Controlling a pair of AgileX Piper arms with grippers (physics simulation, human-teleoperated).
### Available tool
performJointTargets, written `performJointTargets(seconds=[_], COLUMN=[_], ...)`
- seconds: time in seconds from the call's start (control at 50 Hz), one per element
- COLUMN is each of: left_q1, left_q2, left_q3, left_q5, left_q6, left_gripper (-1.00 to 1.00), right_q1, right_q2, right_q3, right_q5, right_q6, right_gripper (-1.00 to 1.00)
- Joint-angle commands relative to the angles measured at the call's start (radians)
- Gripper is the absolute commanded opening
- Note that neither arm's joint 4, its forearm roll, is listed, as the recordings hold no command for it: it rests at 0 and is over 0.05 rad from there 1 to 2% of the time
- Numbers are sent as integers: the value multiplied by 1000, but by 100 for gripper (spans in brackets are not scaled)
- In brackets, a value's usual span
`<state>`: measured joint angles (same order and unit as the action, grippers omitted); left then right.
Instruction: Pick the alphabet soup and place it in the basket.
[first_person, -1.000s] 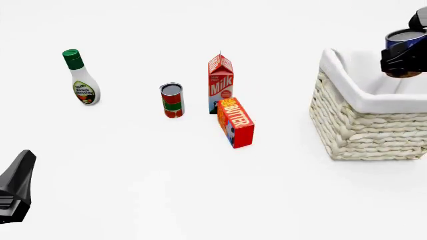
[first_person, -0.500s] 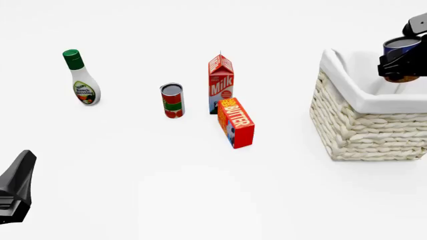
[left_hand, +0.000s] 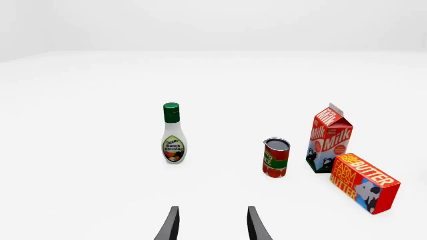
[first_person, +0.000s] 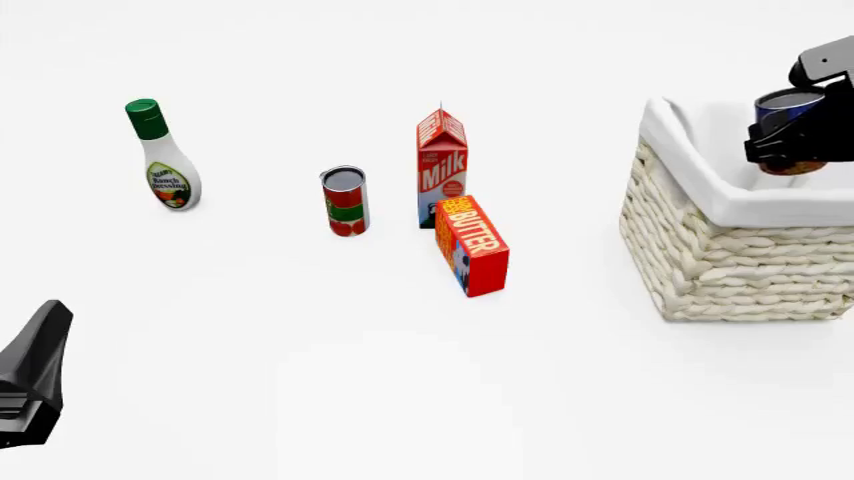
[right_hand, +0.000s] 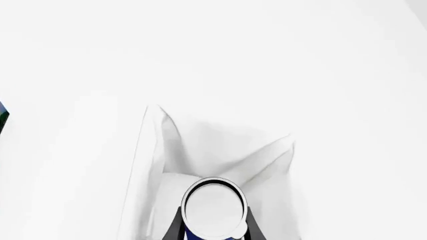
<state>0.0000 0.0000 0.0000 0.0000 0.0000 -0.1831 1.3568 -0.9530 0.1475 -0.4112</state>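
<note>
The alphabet soup (first_person: 790, 103), a small can with a blue label, brown base and pale top, hangs above the open mouth of the basket (first_person: 727, 250), with my right gripper (first_person: 797, 145) shut on it. The right wrist view looks straight down on the can's silver-white lid (right_hand: 214, 208), black fingers (right_hand: 175, 226) on either side, and the white cloth lining (right_hand: 200, 145) below. My left gripper (first_person: 30, 385) rests at the table's near left, its fingers (left_hand: 169, 226) apart and holding nothing.
On the table stand a ranch dressing bottle (first_person: 163, 160), a red-and-green can (first_person: 344, 201), a milk carton (first_person: 442, 166) and a butter box (first_person: 471, 245), all left of the basket.
My right gripper has carried the alphabet soup slightly left and farther over the basket's opening. The left arm and the other items stayed still.
</note>
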Motion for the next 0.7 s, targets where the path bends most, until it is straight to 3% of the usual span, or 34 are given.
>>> performJointTargets(seconds=[0.02,0.7], left_q1=[0,0], left_q2=[0,0], left_q3=[0,0], left_q5=[0,0], left_q6=[0,0], left_gripper=[100,100], right_q1=[-1,-6], right_q2=[11,37], right_q3=[-8,1], right_q5=[-5,-25], right_q6=[18,17], right_gripper=[-100,-100])
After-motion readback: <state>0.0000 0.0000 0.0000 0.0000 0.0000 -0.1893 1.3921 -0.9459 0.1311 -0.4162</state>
